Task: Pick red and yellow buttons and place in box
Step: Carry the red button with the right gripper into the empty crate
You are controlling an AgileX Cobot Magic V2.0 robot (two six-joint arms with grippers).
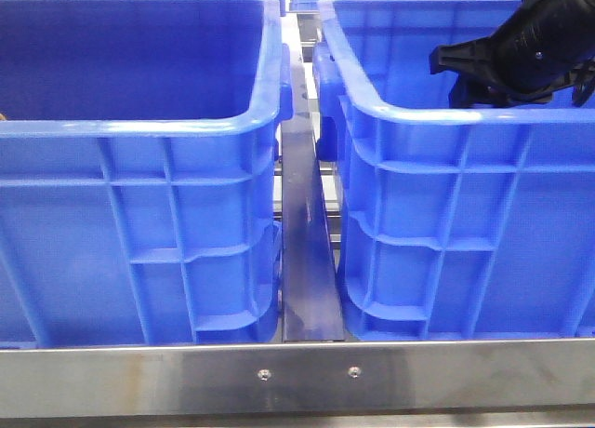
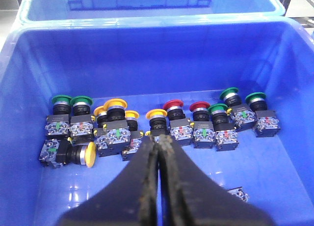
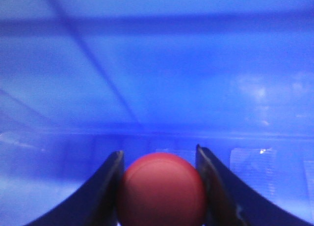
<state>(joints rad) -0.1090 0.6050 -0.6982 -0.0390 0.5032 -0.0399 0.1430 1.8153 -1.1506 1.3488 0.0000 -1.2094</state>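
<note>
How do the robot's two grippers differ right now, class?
The left gripper is shut and empty; the right gripper is shut on a red button. The left hangs over a crate with many buttons; the right's view shows only blurred blue plastic. Both have dark fingers.

Both crates (image 1: pixel 139 214) (image 1: pixel 465 223) are saturated blue, set behind a grey steel rail (image 1: pixel 297 377). The buttons (image 2: pixel 162 125) wear green, yellow-orange and dark red caps over black-and-silver bases. The black right gripper (image 3: pixel 159 186) frames a red dome (image 3: pixel 160 190), probably glossy, though blurred.
</note>
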